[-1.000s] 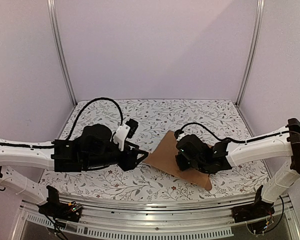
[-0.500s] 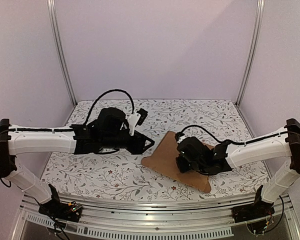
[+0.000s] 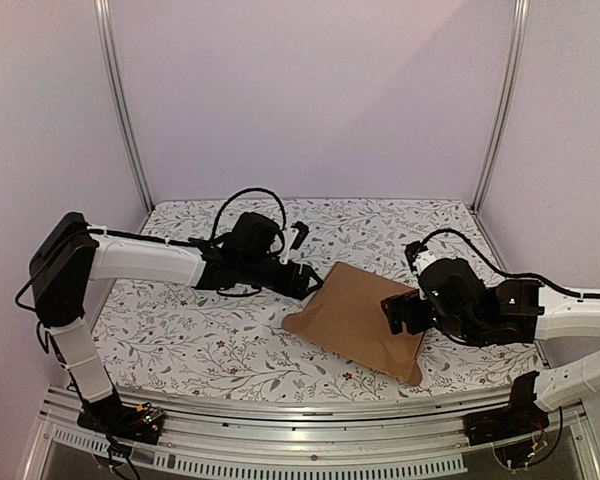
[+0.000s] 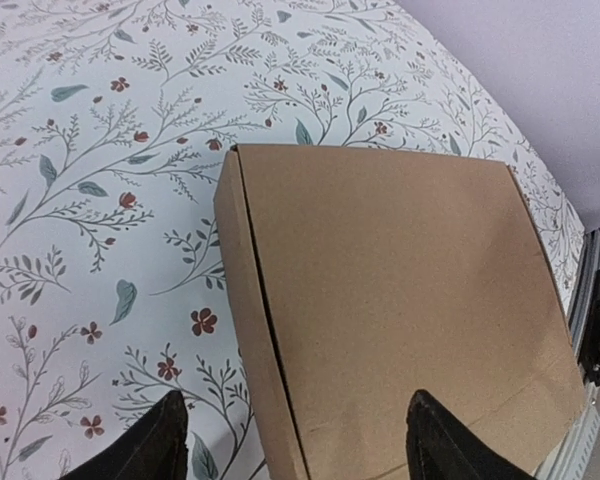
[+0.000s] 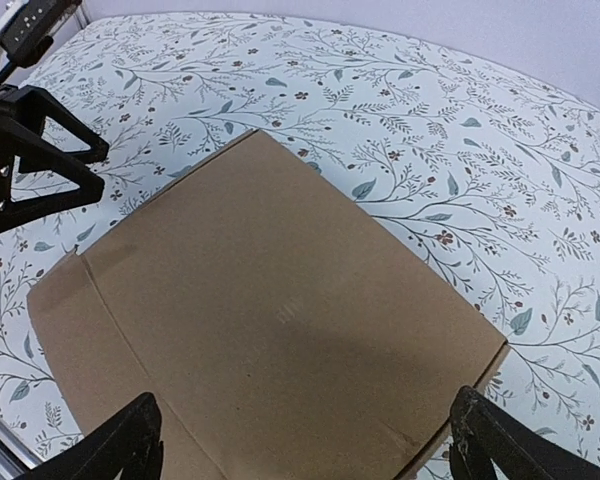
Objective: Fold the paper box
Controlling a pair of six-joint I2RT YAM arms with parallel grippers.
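Finding the paper box (image 3: 355,320) lying shut on the table (image 3: 200,340) between both arms, lid flat, side wall showing. Left pincer (image 3: 307,283) hangs wide and empty just beside its far-left corner; right pincer (image 3: 398,312) wide, empty, over its right edge. We judge the folding nearly done; whether tabs need tucking we cannot tell

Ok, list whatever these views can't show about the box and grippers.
- Paper box inside and underside: hidden by its own top panel, all views.
- Its near edge: cut off at the bottom, both wrist views.
- Part of the box's right edge: top view, masked by the right gripper.
- Left gripper finger bases: cut off, left wrist view.
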